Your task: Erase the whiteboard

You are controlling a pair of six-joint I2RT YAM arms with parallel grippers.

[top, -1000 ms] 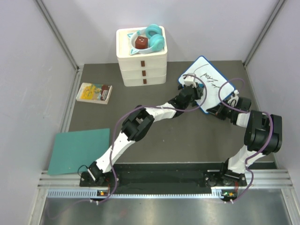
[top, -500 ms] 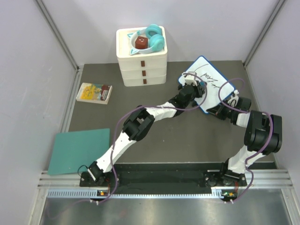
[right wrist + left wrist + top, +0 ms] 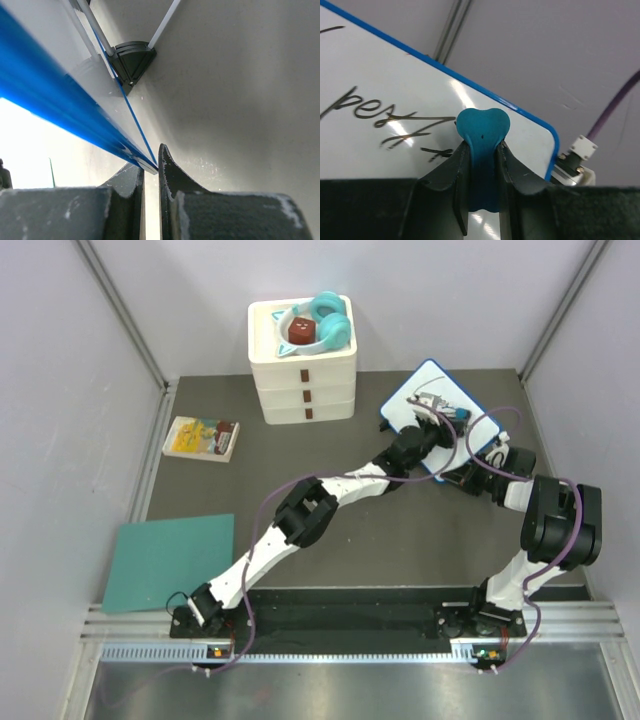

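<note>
Now that your left pincer [image 3: 481,152], clamped on the small teal eraser [image 3: 482,127], has swept across the blue-rimmed rectangular whiteboard [image 3: 424,386] your right pincer [image 3: 151,167] pinches, black writing [image 3: 370,108] remains to wipe.

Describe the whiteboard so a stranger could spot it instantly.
Find the white drawer box at the back; the whiteboard is just right of it. It alone has a blue rim and black handwriting, unlike the teal sheet and yellow booklet far left.

place: probably robot lab | signs: grey panel walls [image 3: 60,360]; aluminium mounting rail [image 3: 130,625]; dark table [image 3: 400,540]
</note>
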